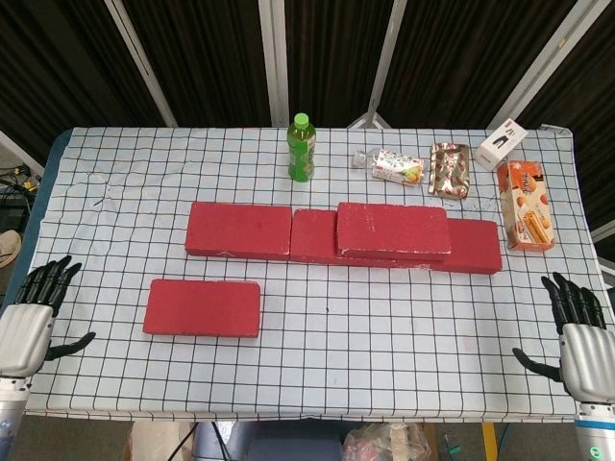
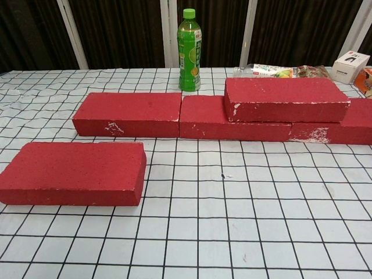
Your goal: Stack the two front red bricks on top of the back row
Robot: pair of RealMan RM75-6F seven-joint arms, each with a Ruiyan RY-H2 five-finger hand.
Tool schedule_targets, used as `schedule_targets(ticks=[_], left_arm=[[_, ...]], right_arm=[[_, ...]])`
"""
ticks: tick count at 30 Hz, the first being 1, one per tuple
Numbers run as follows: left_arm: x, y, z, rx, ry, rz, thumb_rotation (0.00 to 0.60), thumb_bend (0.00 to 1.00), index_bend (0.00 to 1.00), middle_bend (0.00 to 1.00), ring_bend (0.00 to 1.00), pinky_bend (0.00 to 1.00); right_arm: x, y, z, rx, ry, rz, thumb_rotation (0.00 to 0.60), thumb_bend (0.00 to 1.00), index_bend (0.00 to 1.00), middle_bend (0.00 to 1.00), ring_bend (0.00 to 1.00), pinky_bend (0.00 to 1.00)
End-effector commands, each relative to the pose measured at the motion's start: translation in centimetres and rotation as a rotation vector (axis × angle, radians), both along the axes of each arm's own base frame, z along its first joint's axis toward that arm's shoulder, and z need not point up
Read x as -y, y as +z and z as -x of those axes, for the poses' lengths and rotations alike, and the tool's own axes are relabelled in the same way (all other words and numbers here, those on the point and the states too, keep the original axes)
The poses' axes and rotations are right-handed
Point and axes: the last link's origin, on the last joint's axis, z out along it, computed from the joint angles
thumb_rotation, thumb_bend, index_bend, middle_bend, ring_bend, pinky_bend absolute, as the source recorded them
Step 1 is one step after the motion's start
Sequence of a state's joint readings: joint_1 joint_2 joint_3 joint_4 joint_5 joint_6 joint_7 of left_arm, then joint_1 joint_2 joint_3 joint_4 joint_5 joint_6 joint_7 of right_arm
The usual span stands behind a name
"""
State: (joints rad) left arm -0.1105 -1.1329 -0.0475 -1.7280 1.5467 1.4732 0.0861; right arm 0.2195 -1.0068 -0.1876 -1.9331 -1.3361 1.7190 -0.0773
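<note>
One stacked brick (image 1: 393, 230) bridges a back-row joint; the front brick (image 1: 202, 306) waits near the surface's left edge, beside the empty, spread left hand (image 1: 29, 321); right hand (image 1: 583, 341) likewise released.

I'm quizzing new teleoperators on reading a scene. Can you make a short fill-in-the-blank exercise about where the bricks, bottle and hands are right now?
1. Stacked on the back row lies ____ red brick.
2. The front brick lies flat on the ____ side of the table.
3. The bottle behind the bricks is ____ in colour.
4. The left hand and right hand each hold ____.

Missing words: one; left; green; nothing
</note>
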Motion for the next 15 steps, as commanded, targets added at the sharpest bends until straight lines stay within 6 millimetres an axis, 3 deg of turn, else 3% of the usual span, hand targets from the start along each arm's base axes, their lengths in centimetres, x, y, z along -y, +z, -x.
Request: schedule_targets(ticks=[1,8,15], left_arm=[[-2.1,-1.0,-1.8,-0.051,0.023,0.103,0.600,0.00,0.02,0.00,0.00,0.06],[-4.9,-3.0,-5.7,-0.024,0.055,0.322,0.600,0.00,0.00,0.00,0.00,0.06],[-7.0,-5.1,-8.4,-0.130,0.075,0.437,0.600,0.00,0.00,0.00,0.00,0.05]], right_arm=[[0.1,0.0,0.2,0.005,-0.004,-0.004,0.600,0.15,0.00,0.00,0.00,0.00],[0.1,-0.3,0.5,0.009,-0.032,-0.047,0.600,0.15,0.00,0.00,0.00,0.00],[0.5,-0.6,0.7,-0.002,-0.068,-0.065,0.600,0.15,0.00,0.00,0.00,0.00]])
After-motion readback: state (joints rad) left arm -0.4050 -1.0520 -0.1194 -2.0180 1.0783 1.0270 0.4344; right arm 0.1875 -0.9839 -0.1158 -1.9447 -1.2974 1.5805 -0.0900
